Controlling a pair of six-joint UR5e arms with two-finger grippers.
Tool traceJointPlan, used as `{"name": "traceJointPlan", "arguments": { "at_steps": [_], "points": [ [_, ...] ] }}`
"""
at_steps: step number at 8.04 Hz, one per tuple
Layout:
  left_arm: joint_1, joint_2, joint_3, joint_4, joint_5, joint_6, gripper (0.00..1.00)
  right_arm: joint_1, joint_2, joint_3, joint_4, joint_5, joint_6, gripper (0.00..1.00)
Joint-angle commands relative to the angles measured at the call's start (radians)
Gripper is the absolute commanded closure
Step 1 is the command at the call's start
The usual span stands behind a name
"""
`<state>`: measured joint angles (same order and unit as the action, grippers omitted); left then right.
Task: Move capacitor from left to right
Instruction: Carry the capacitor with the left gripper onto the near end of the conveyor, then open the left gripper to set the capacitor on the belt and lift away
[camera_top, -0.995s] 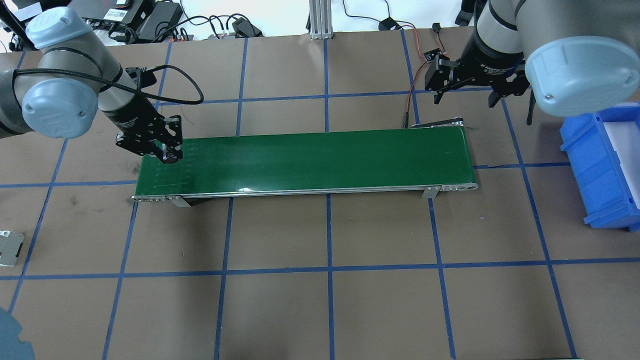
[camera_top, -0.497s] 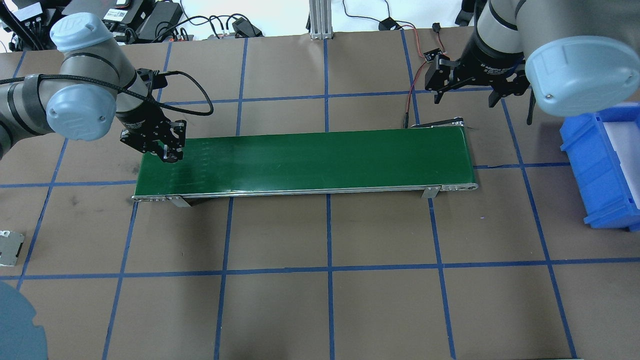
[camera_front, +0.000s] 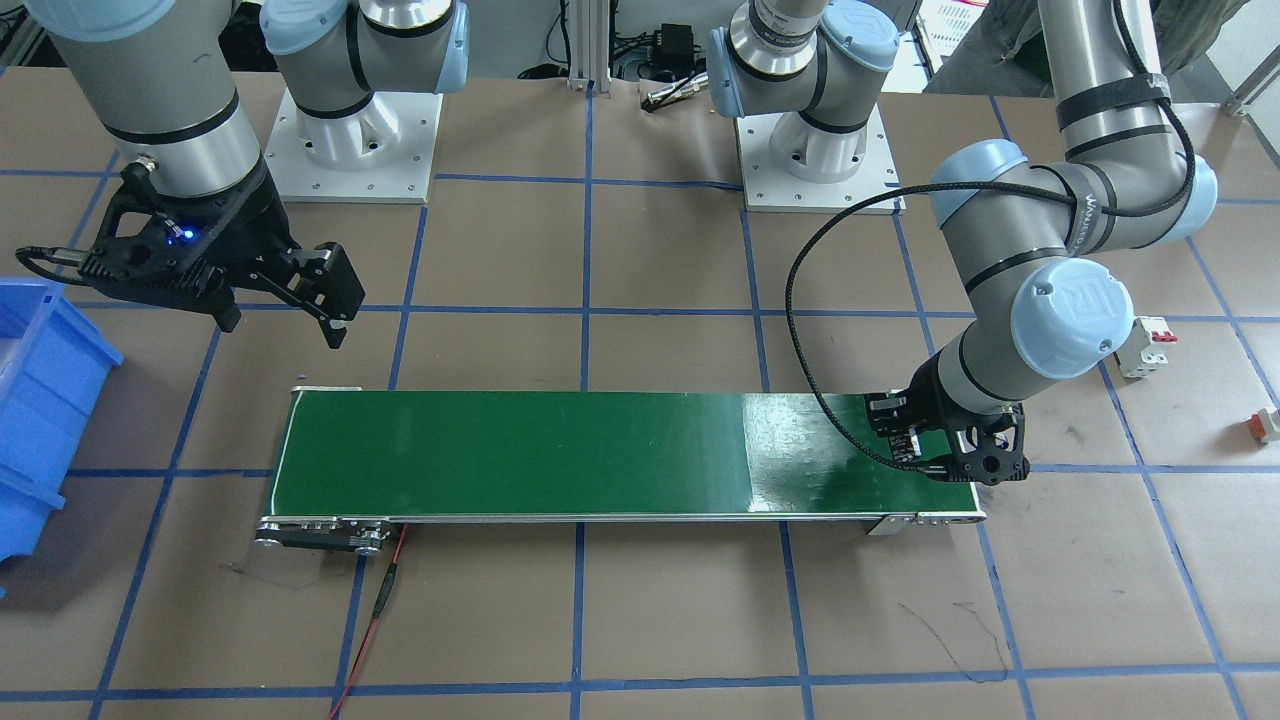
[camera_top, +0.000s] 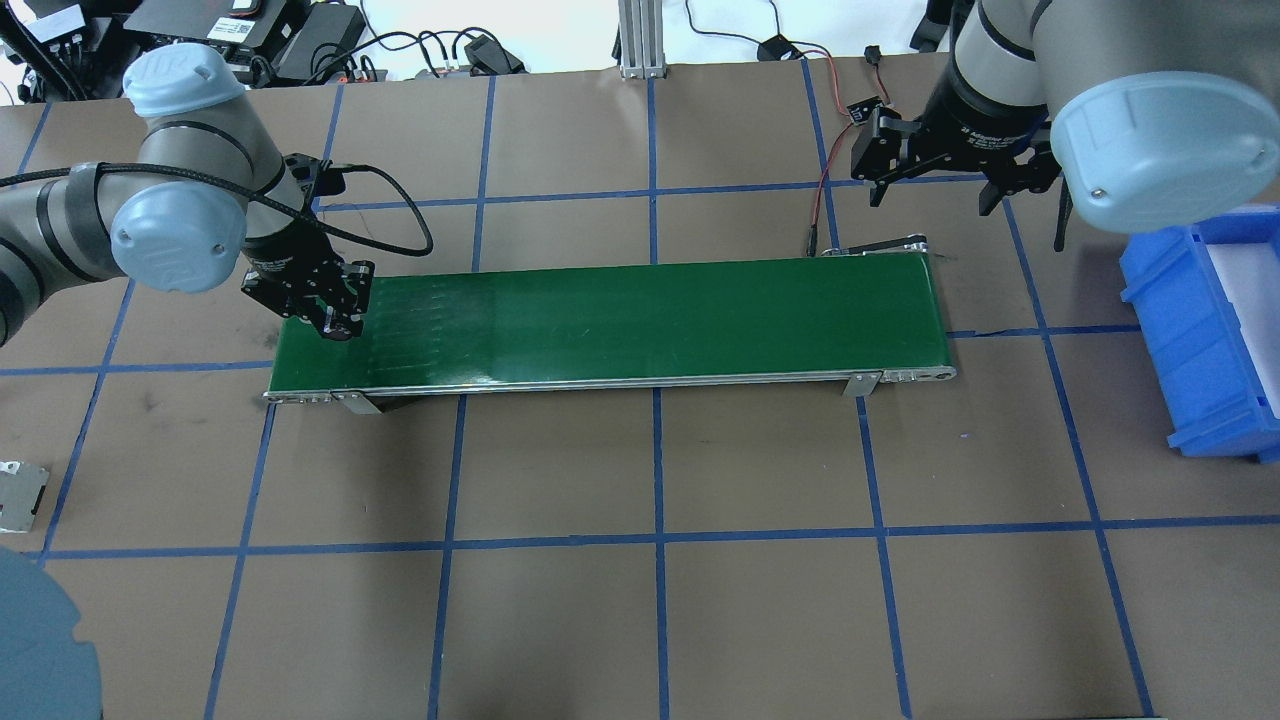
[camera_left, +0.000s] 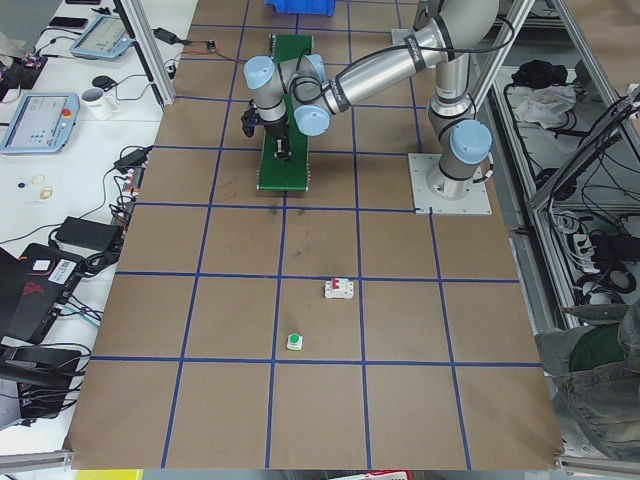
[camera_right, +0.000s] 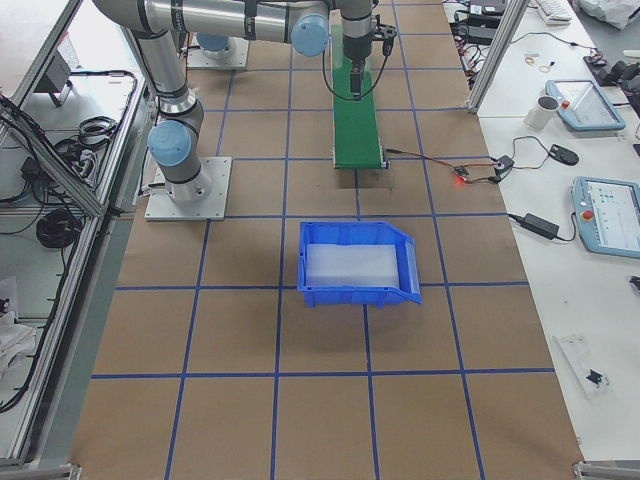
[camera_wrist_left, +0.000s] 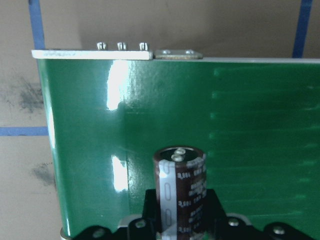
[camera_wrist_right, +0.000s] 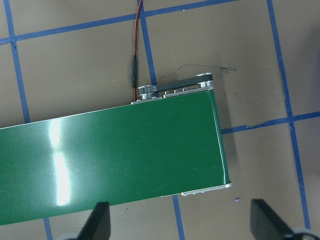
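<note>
A green conveyor (camera_top: 640, 320) lies between a blue bin (camera_top: 1168, 330) and a white breaker (camera_front: 1145, 347).

capacitor (camera_wrist_left: 181, 195): dark stubby cylinder, pale stripe, silvery end
pose: end face toward 12 o'clock
place: over 9 o'clock end of green belt (camera_wrist_left: 240, 130)

Left arm enters at the left of the overhead view, elbow bent; left gripper (camera_top: 338, 322) points down, clamped on the capacitor (camera_wrist_left: 180, 192). Right gripper (camera_top: 932, 192), upper right, hangs with fingers spread wide

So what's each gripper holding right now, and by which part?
Left gripper holds the capacitor by the base of its body, terminal end free. Right gripper is open and empty.
</note>
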<state>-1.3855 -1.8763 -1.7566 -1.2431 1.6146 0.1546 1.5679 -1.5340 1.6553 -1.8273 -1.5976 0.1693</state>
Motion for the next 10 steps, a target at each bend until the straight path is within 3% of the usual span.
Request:
{"name": "traceJointPlan", "arguments": {
  "at_steps": [1,3,4,5,6,8,10],
  "points": [
    [-0.006,-0.024,-0.034,0.053,0.002,-0.004,0.81,0.0,0.0,0.0,0.0,-0.001,0.01,0.0],
    [-0.007,-0.026,-0.031,0.059,0.002,-0.009,0.75,0.0,0.0,0.0,0.0,-0.001,0.01,0.0],
    [-0.01,-0.027,-0.029,0.082,0.002,-0.015,0.49,0.0,0.0,0.0,0.0,-0.001,0.01,0.0],
    [-0.024,-0.02,-0.029,0.07,0.004,-0.017,0.09,0.0,0.0,0.0,0.0,-0.001,0.01,0.0],
    [-0.03,-0.015,-0.027,-0.005,0.005,-0.017,0.0,0.0,0.0,0.0,0.0,-0.001,0.01,0.0],
    [-0.03,-0.006,0.062,-0.165,0.001,-0.015,0.0,0.0,0.0,0.0,0.0,-0.001,0.012,0.0],
    [-0.03,0.003,0.231,-0.318,-0.007,-0.017,0.0,0.0,0.0,0.001,0.0,0.004,0.009,0.0]
  ]
}}
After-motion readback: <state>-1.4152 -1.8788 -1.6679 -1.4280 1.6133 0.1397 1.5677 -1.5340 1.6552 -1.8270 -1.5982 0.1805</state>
